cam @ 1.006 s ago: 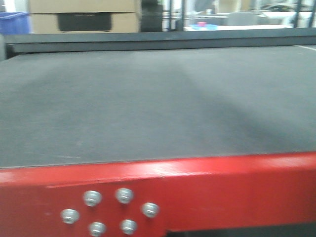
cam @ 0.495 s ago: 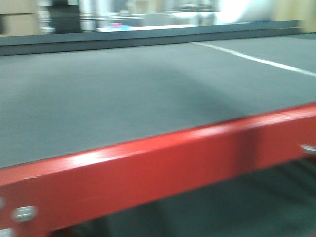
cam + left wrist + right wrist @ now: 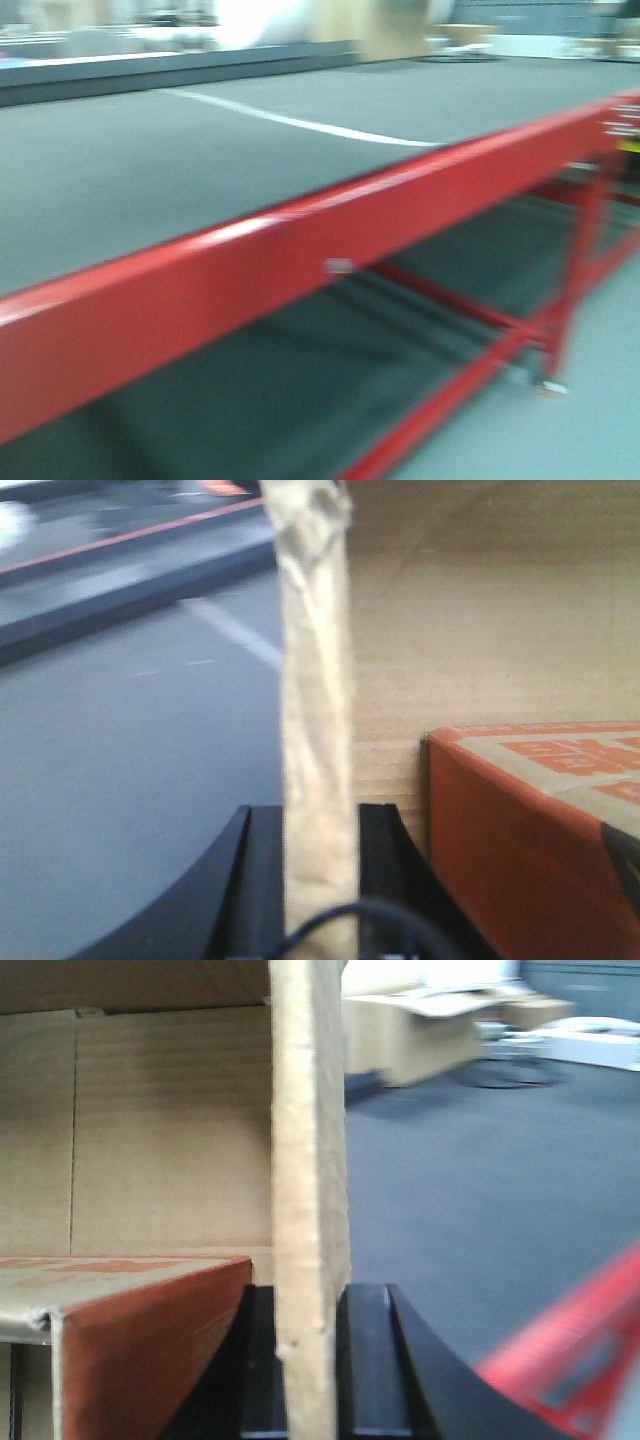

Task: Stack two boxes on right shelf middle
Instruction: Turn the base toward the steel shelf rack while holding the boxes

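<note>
Both wrist views show one brown cardboard box, open at the top, held from two sides. My left gripper (image 3: 318,820) is shut on the box's upright wall edge (image 3: 318,680), with a black finger (image 3: 262,880) on each face. On the opposite side, my right gripper (image 3: 308,1305) is shut on the other wall edge (image 3: 310,1160). An orange-red printed carton (image 3: 530,830) lies inside the box and also shows in the right wrist view (image 3: 140,1330). The front view shows neither the box nor the grippers. The shelf is out of view.
A red steel rack beam (image 3: 300,260) slants across the front view, with a grey deck (image 3: 150,170) marked by a white line (image 3: 300,122) behind it. Red legs and braces (image 3: 560,310) stand at the right. Blurred cardboard boxes (image 3: 420,1035) sit far off.
The front view has swung to the right: the red beam now runs diagonally, the white line has slid left, and the rack's right legs have come into view.
</note>
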